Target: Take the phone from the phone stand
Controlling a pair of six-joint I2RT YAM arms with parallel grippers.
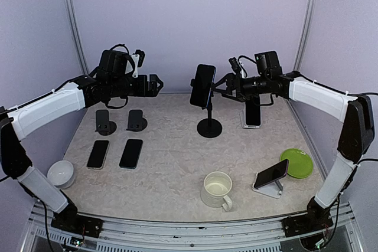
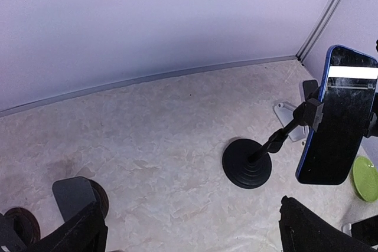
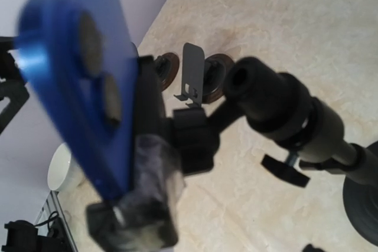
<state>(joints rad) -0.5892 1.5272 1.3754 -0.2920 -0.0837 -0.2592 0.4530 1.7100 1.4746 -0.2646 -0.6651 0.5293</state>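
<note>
A plain, pale lilac back wall [image 1: 189,22] fills the upper half of the top view. A left wall [image 1: 29,39] and a right wall [image 1: 348,33] of the same colour close in at the sides. A slim metal post [image 1: 69,16] stands in the upper left corner, a second post [image 1: 308,16] in the upper right. The counter [image 1: 177,163] is beige and marbled, with a grey strip [image 2: 147,78] where it meets the back wall. A metal rail [image 1: 177,228] runs along the bottom. The light is soft and even.
</note>
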